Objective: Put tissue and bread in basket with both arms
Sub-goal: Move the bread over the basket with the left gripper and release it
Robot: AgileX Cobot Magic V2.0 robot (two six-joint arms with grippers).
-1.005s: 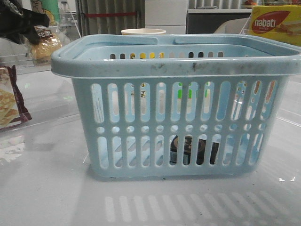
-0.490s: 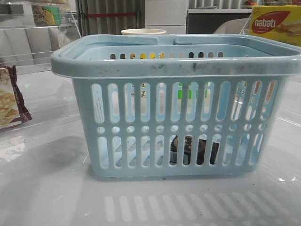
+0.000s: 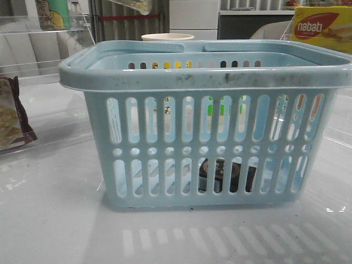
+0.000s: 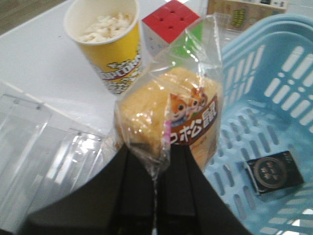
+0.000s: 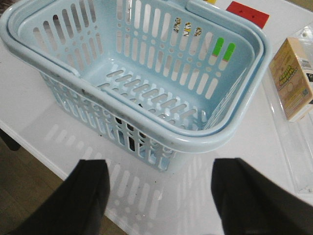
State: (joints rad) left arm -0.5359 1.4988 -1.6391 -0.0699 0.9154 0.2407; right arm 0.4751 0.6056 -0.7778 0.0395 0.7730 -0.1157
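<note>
The light blue basket [image 3: 209, 77] stands mid-table. The dark tissue [image 3: 225, 175] lies flat on its floor, seen through the slots and in the left wrist view [image 4: 274, 171]. My left gripper [image 4: 155, 152] is shut on the pinched end of the clear bread packet [image 4: 168, 117], golden bread with a brown label band. It holds the bread in the air by the basket's [image 4: 274, 63] edge. The left gripper is out of the front view. My right gripper [image 5: 166, 196] is open and empty, over the table on the near side of the basket [image 5: 230, 132].
A maroon-edged snack bag [image 3: 11, 118] lies at the left. A popcorn cup [image 4: 105, 39] and a colour cube [image 4: 168, 24] stand behind the basket. A yellow nabati box [image 3: 324, 27] is at the back right and a tan carton [image 5: 293, 78] lies beside the basket. Clear plastic racks [image 4: 58, 152] stand left.
The left gripper with the bread was at the top left of the front view earlier. It has risen out of that view. The basket and tissue have not moved.
</note>
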